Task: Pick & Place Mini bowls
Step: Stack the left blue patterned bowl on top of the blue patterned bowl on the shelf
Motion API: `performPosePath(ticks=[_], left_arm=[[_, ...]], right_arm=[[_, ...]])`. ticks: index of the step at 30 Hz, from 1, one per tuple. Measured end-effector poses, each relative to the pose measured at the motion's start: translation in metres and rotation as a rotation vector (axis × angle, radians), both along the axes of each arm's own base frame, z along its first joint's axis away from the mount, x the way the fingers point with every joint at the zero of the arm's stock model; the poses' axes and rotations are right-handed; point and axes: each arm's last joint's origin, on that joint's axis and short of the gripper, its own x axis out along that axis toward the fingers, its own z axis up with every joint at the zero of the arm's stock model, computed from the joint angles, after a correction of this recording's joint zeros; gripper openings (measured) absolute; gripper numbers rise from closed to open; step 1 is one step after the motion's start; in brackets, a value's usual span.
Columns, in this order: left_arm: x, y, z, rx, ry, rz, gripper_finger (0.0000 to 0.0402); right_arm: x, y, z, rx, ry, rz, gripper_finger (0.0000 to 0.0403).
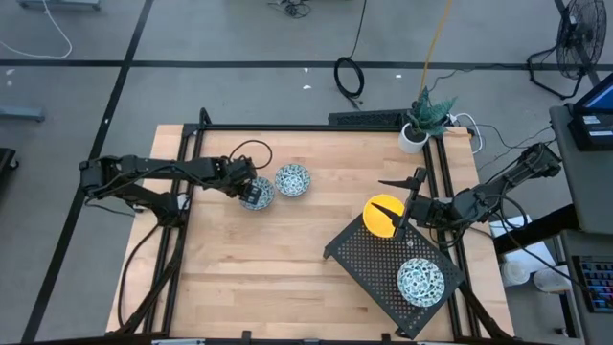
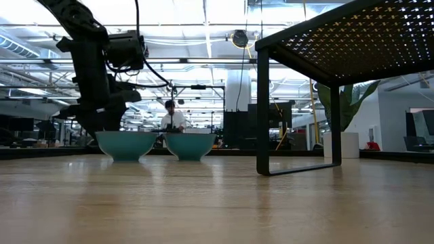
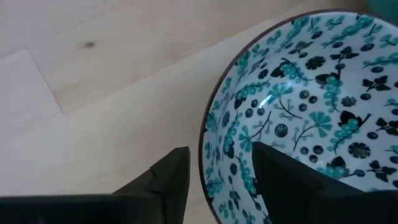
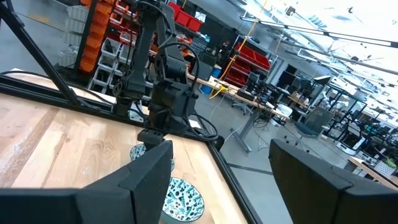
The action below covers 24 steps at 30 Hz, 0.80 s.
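1. The left claw [image 1: 255, 195] is down at the nearer of two patterned bowls [image 1: 259, 194], in the far left part of the surface [image 1: 268, 278]. In the left wrist view its fingers [image 3: 168, 180] stand apart on both sides of the bowl's rim [image 3: 211, 124], one outside and one inside. I cannot tell if they already press the wall or only stand around it.

2. The second patterned bowl [image 1: 293, 179] stands just beside the first, to its right. In the low view both have teal outsides and sit upright on the surface.

3. The bowls look like glazed ceramic: stiff, smooth, probably slippery and able to chip. I judge that the rim is the right place to hold, one finger inside and one outside, with a firm but not hard grip.

4. The right claw [image 4: 221, 180] waits spread and empty near the right edge, above a black perforated rack [image 1: 369, 264].

5. On the rack there is one yellow bowl [image 1: 383, 216] at its far end and one patterned bowl [image 1: 420, 281] at its near end. All bowls seem empty.

6. A white plant pot [image 1: 414, 137] stands at the far right corner.
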Motion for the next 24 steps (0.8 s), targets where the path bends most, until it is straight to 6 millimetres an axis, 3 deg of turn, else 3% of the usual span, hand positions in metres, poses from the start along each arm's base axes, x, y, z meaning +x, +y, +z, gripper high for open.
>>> performPosePath(ticks=[17,24], left_arm=[[-0.013,0.03,0.0,-0.143,-0.062,-0.003,0.0165],[-0.016,0.033,0.0,-0.15,-0.066,-0.051,0.0163]], right_arm=[[0.0,0.0,0.0,0.0,0.0,-0.001,0.0254],[0.0,0.0,0.0,0.0,0.0,-0.001,0.0254]])
